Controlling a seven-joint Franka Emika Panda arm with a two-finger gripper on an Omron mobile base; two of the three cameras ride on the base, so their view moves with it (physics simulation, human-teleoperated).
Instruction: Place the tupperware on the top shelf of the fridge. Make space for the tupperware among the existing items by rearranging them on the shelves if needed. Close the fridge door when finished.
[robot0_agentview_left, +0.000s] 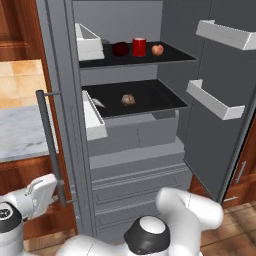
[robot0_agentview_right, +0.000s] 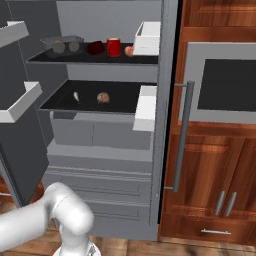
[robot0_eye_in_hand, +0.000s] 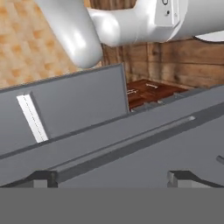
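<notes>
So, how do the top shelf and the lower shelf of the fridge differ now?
The top shelf carries more things: the tupperware, a dark red lump, a red can and an apple. The lower shelf holds just a brown lump and a white slender piece. The top one looks narrower front to back. Both are flat black boards.
</notes>
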